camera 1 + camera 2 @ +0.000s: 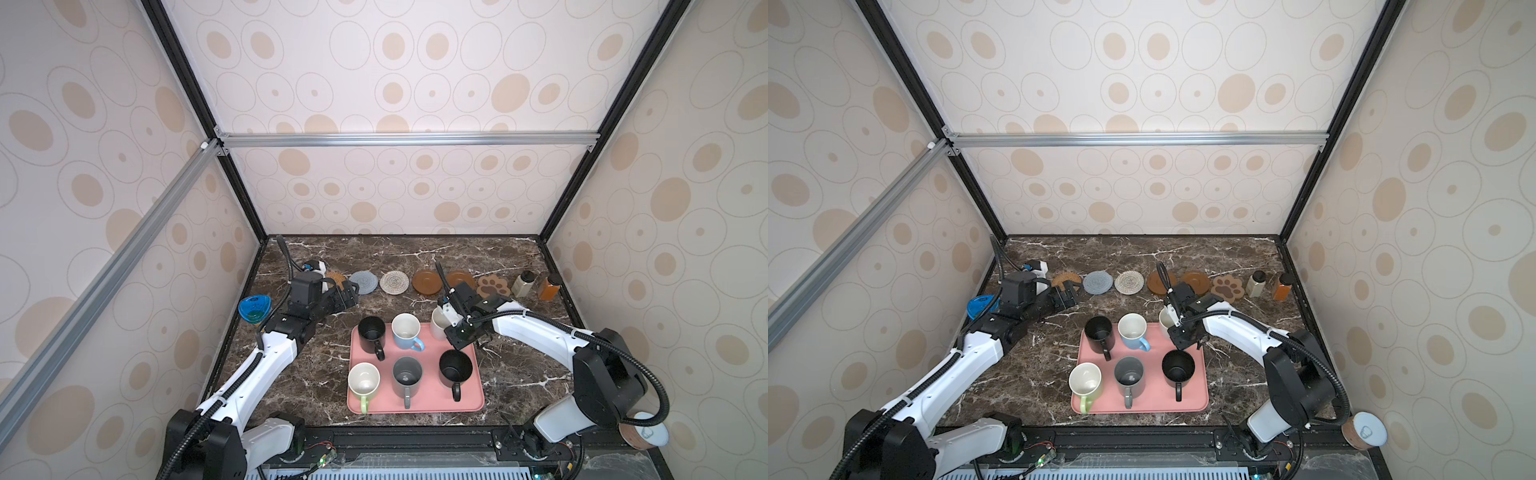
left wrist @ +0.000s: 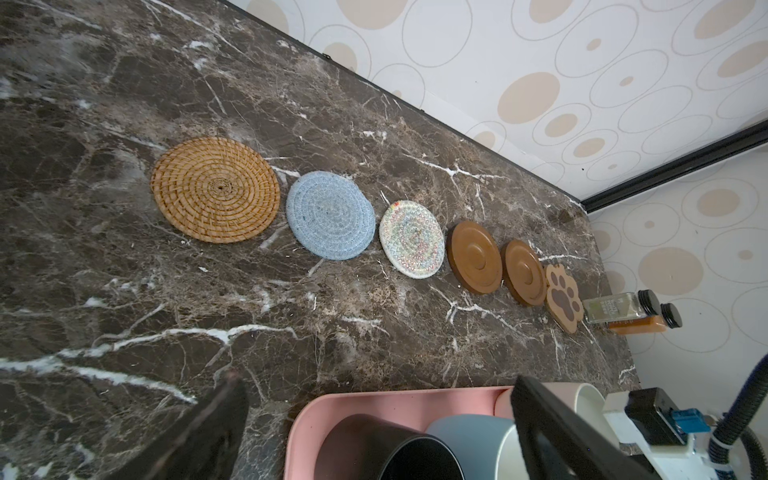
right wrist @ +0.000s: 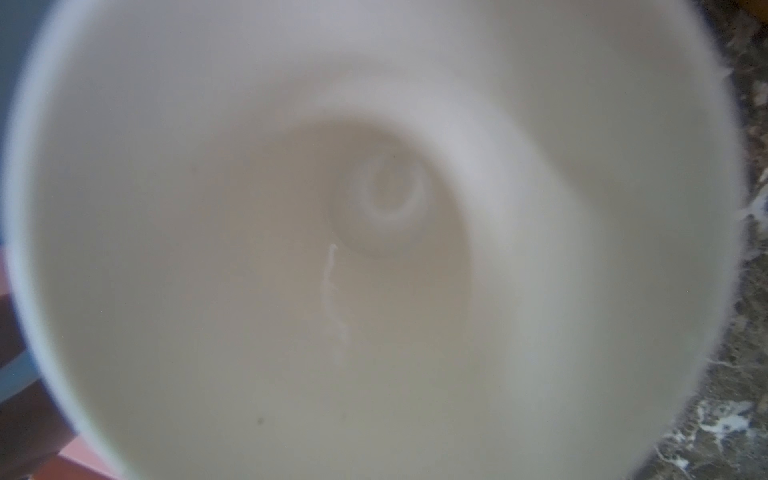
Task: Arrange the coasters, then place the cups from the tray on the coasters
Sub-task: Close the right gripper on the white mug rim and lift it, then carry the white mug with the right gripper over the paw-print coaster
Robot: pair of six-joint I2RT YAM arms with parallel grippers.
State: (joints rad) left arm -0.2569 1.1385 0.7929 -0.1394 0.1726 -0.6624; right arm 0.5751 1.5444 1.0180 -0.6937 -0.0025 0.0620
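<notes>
Right fingers [image 1: 454, 334]: together, clamped on the pale pink cup [image 1: 436, 323] at its 4 o'clock side. The contact itself is hidden under the wrist in both top views. The right wrist view gives us only the cup's cream inside, blurred and filling the picture. We place this cup upright at the 1 o'clock corner of the pink tray [image 1: 471, 400]. We cannot tell whether its base touches the tray.

Left fingers [image 2: 199, 432]: spread wide apart, holding nothing. They hover over the marble worktop [image 1: 519, 374] at about 10 o'clock from the tray. They sit just beside the tan rattan coaster [image 2: 215, 190] and partly cover it in both top views.

Outward, we count five more cups upright on the tray:
- first black cup [image 1: 371, 330] at 11 o'clock
- light blue cup [image 1: 405, 328] at 12
- light green cup [image 1: 363, 380] at 7
- grey cup [image 1: 407, 374] at 6
- second black cup [image 1: 456, 368] at 4

Their handles point mostly toward 6.

At 12 o'clock of the tray the coasters lie flat in one row along the back of the worktop. From the 9 end to the 3 end: tan rattan, blue-grey coaster [image 2: 330, 215], cream woven coaster [image 2: 411, 239], first brown disc [image 2: 474, 257], second brown disc [image 2: 524, 272], paw coaster [image 2: 563, 297]. The last three sit close together.

At the row's 3 o'clock end stand a pale bottle [image 1: 523, 284] and an amber bottle [image 1: 549, 286], side by side.
</notes>
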